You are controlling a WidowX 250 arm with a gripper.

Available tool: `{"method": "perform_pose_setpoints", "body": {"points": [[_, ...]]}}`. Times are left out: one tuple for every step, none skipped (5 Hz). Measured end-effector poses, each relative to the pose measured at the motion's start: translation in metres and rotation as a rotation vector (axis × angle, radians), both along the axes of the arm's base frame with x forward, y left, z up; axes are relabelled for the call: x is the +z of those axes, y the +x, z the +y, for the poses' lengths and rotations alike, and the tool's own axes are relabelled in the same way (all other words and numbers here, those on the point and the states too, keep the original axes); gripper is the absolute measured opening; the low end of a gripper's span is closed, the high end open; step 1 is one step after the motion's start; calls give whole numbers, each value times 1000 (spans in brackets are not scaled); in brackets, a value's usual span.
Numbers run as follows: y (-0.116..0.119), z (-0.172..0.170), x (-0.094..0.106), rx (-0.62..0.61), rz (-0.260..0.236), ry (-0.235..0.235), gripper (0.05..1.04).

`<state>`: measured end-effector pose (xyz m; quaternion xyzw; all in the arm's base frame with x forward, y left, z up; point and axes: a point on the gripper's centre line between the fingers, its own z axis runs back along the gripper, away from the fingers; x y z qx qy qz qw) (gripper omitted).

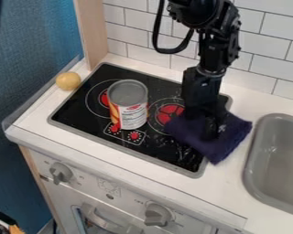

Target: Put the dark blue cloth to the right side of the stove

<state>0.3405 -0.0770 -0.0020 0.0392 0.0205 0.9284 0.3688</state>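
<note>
White tile (138, 22), set in a brick pattern, is seen behind a white counter (127, 161) in the camera view. At the left: one upright wooden panel (91, 32), beside blue textured material (33, 68). Item: one stove top (82, 116), black, grey-rimmed, marked with red burner shapes. Item: one cloth (217, 150), dark blue, crumpled—laid across the right edge of the stove top, partly on the black surface and partly on the counter towards the sink (277, 160). The black gripper (213, 130) is pointed downward at the cloth, against its middle; whether its jaws are spread, pressed together or closed on fabric cannot be told. Item: one closed can (133, 116), label in white, red and yellow, stood upright left of the cloth. Item: one round yellowish object (68, 81), placed at the counter's left. Two grey knobs are mounted on the white front below.
</note>
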Motion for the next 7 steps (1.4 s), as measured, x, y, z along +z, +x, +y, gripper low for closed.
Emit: {"method": "perform_pose_setpoints", "body": {"points": [[-21, 7, 4, 5, 16, 21, 999], [-33, 11, 2, 15, 40, 37, 999], [-36, 14, 0, 15, 47, 54, 999], [-32, 13, 11, 18, 10, 41, 999], [-25, 11, 37, 23, -72, 23, 999], [-23, 10, 55, 33, -124, 11, 999], [-20, 9, 76, 55, -192, 11, 999]]}}
